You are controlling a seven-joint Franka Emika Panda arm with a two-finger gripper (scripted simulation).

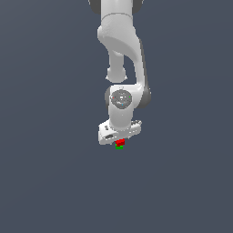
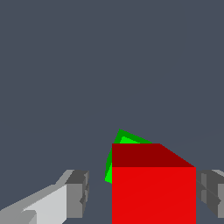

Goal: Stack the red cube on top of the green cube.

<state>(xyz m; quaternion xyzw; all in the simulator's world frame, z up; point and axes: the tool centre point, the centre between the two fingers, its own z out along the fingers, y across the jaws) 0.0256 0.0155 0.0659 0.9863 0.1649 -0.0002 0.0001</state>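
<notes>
So in the wrist view, going left to right: a blocky grey finger pad (image 2: 78, 192) on a white finger, a clear gap, then the red cube (image 2: 153, 192), flat-shaded with sharp edges, then the other pad right beside it. The gripper (image 2: 142, 194) looks spread wider than the cube, not squeezing it. The green cube (image 2: 124, 139) peeks out behind and under the red one, rotated a bit. In the exterior view, red sits directly over green beneath the smooth white Panda arm (image 1: 122, 45).

A plain, flat slate-grey surface (image 1: 45, 182) fills the background.
</notes>
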